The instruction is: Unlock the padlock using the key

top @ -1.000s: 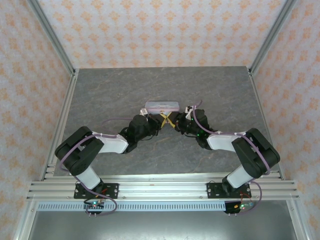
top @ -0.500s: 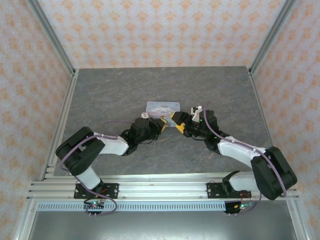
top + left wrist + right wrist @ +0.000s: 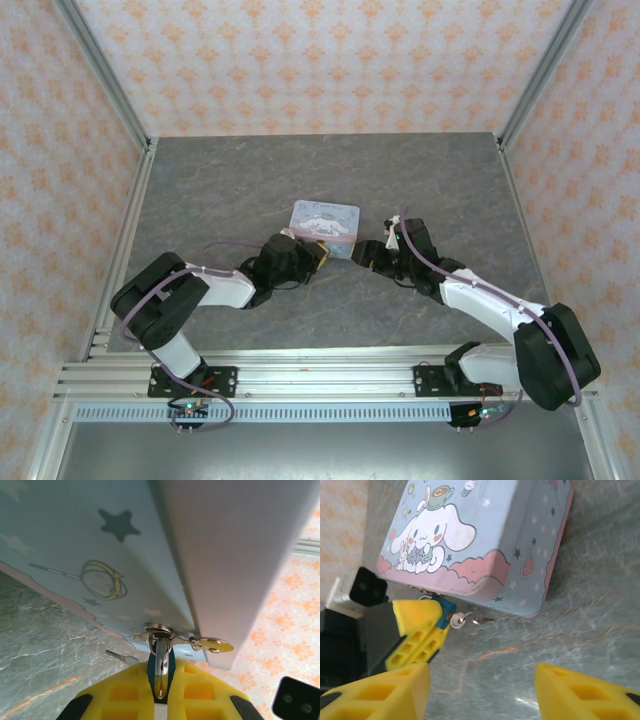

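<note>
The left fingers (image 3: pixel 125 692) stay clamped on the padlock (image 3: pixel 445 613), which hangs from the tin (image 3: pixel 485 555) just past their tips. The right fingers (image 3: pixel 580 690) have backed off, wide apart and empty. The key (image 3: pixel 462 620) seemingly sits in the lock, so turning remains.

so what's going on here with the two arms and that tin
The left end effector is clamped on the small teal padlock, which hangs from the clasp of the cartoon tin. A small key sticks out of the padlock and seems to sit in its keyhole. The right end effector hovers just in front of the key, open and holding nothing. The shackle is through the clasp; whether the lock has been turned cannot be told.
</note>
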